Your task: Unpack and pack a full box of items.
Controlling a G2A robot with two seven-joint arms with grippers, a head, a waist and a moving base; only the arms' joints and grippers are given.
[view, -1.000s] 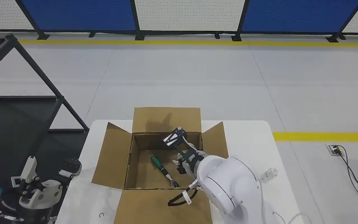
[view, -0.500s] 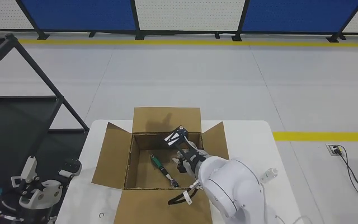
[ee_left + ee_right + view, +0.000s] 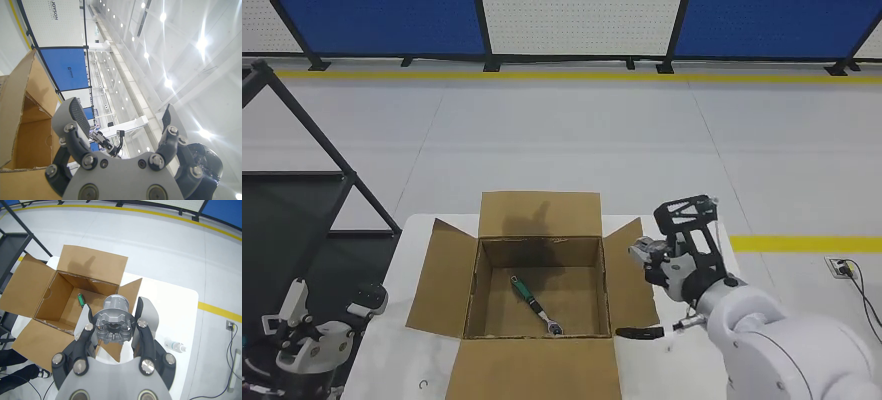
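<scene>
The cardboard box [image 3: 542,215] stands open on the white desk [image 3: 427,360], all four flaps folded outward. Inside it, one wrench [image 3: 534,303] with a green handle lies slantwise on the floor of the box, near the middle.

The right claw [image 3: 113,308] is closed on a grey metal part [image 3: 113,321], a round cast piece with a ribbed flange and a narrower cylinder at its far end. Claw and part are outside the box, over the desk just beside the right-hand flap; how high above the desk cannot be judged. A small clear bottle [image 3: 174,345] lies on the desk well apart from the box, toward the robot's right.

The left claw [image 3: 122,109] is spread wide with nothing between its ribbed pads, pointing up at the ceiling, with a box flap [image 3: 22,94] just beside it.

In the right wrist view a claw finger covers the wrench's head end, so only the green handle [image 3: 81,300] shows there. The near flap is cut off by the lower edge of the top view.
</scene>
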